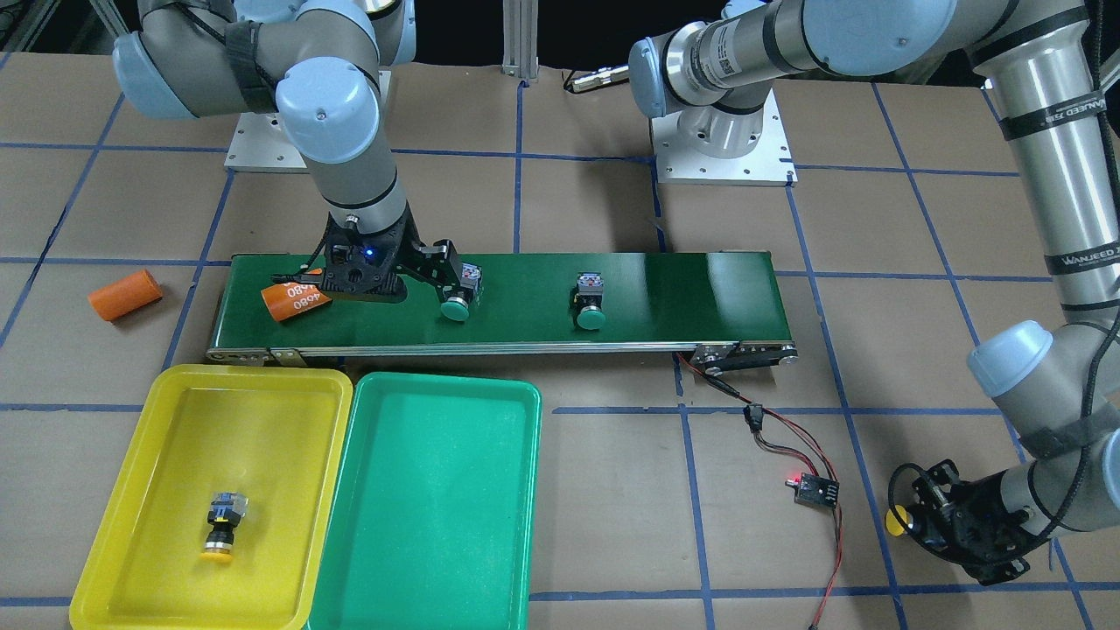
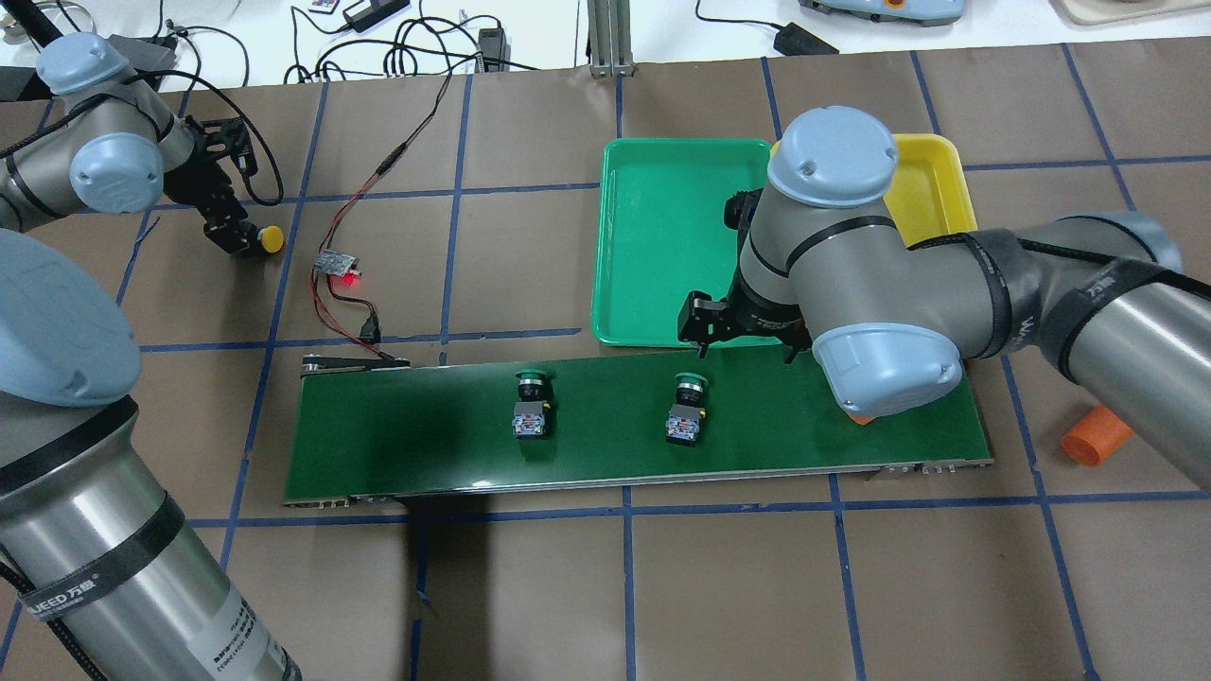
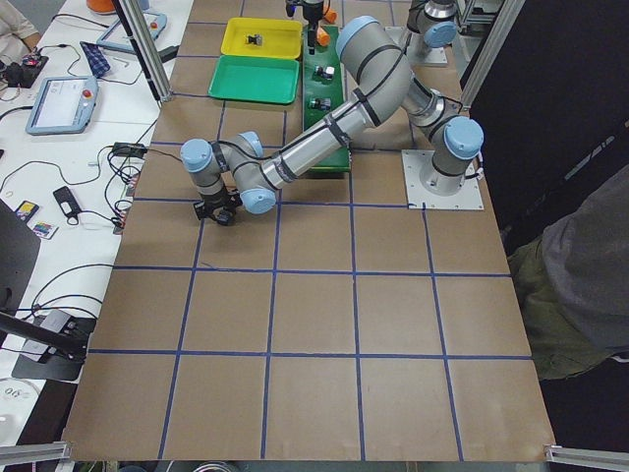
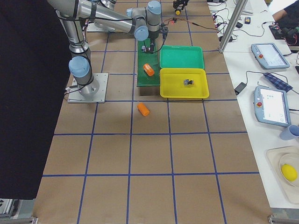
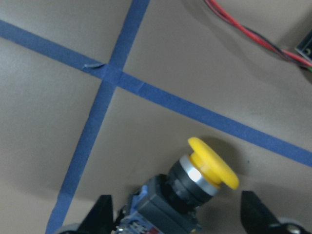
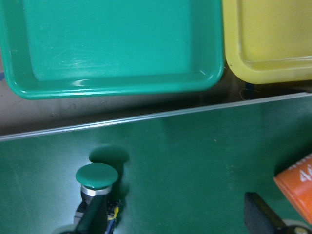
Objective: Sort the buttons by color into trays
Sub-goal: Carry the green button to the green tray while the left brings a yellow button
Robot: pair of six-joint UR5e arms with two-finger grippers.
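Brown paper gridded with blue tape covers the table. Nearest, the left gripper is fully open, straddling a yellow button on the table. A second yellow button lies in the yellow tray, beside the green tray. On the conveyor belt, the right gripper is wide open and empty, one finger just beside a green button; a second green button lies apart.

front: across the counter, steep, facing robot bases at 12 o'clock, green tray at 7 | overhead: opposite side, behind the bases, forward and down, same tray at 12 | both hold whole conveyor belt | end views: far, along the counter | wrists: close, downward; right one shares belt, tray rim
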